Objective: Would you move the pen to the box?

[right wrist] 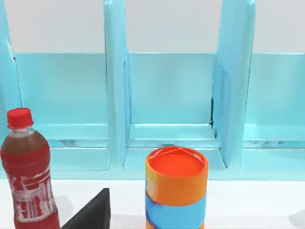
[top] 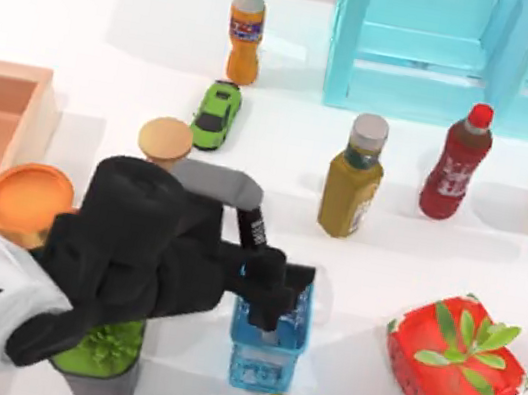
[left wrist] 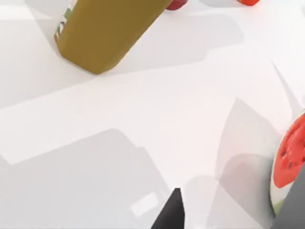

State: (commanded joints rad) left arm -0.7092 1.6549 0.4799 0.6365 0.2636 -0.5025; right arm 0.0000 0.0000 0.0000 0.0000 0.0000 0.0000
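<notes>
**Pen being taken from the blue basket**

Black against the white table (top: 404,272), my left hand (top: 271,305) sits over the small blue mesh basket (top: 265,352), low in the middle of the top view. The pen (top: 255,228) sits low in the basket, under the fingers. The hand appears pinched on the pen, though the arm covers the fingertips. I judge the step to be lift-out, with the carry not yet begun. The box (top: 40,109) waits at the table's left edge, open-topped. Next comes a clean rise, then a leftward sweep past the orange bowl (top: 28,201) and the green plant pot (top: 98,357). My right arm is parked facing the turquoise shelf (right wrist: 171,95).
</notes>
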